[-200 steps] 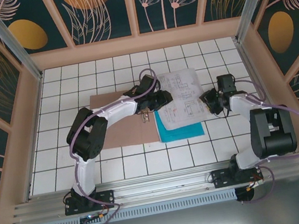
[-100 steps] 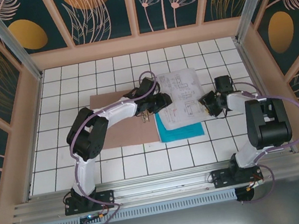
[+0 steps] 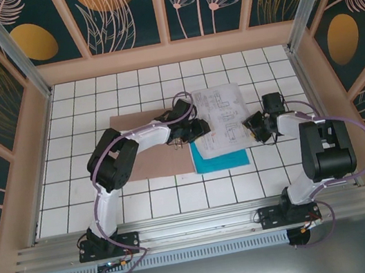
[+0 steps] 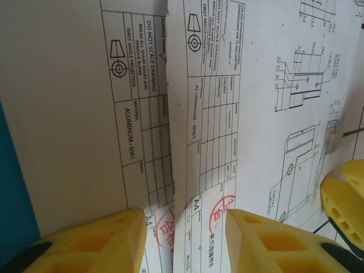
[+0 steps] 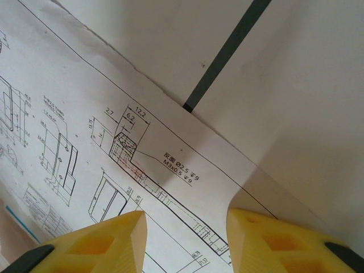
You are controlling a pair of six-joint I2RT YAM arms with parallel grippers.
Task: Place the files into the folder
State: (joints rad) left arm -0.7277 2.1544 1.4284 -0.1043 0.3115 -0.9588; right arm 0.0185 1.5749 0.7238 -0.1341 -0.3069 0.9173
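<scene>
White paper (image 3: 224,112) edge, perhaps overlapping folder (image 3: 142,164)

We're seeing the pinkish-brown kraft folder (image 3: 146,163) lying flat mid-table (image 3: 93,102). The white sheet (image 3: 225,119) with grey drawings is lying slightly tilted at its right edge, covering most of the teal sheet (image 3: 222,161), which is sticking out toward the near edge.

Folder (image 3: 145,158) flat on table (image 3: 93,102), plain sheet (image 3: 222,161) just beside its right edge, printed sheet (image 3: 224,112) on plain sheet, left gripper (image 3: 188,134) over printed sheet's left edge, right gripper (image 3: 254,126) at its right edge.
</scene>
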